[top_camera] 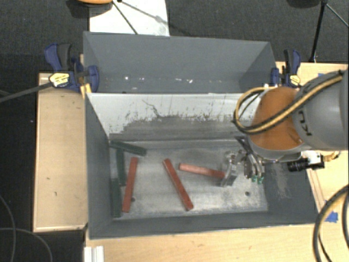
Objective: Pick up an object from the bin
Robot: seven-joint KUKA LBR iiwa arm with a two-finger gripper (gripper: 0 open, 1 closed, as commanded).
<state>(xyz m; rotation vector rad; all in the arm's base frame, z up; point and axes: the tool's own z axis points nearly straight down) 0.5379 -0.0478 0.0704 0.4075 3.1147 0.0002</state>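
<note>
pinkish-red stick (200, 171) is the thing nearest the gripper (234, 173) here. it lies flat on the floor of the grey metal bin (174, 113), a bit right of centre, running roughly left to right with its right end slightly lower. that end sits just beside the gripper's tip, and from this angle i can't say whether they touch. i also can't tell whether the gripper is spread or pressed together, since the metal bits down there blend into one clump. the stick isn't clearly pinched in it.

the gripper is low in the right part of the bin, near the right wall, under the orange cover (275, 124) on the wrist. yellow-and-black cables (242, 111) loop around that cover, and the grey arm (327, 119) comes in from the right.

other stuff on the floor: a longer red stick (178, 184) lies diagonally just left of the pinkish one, close to it but apart as far as i can see. over by the left wall a reddish-brown stick (130, 184) runs almost front to back. a dark green stick (115, 187) lies right beside it on the left, and a second dark green stick (128, 149) lies crosswise at their far ends.
</note>
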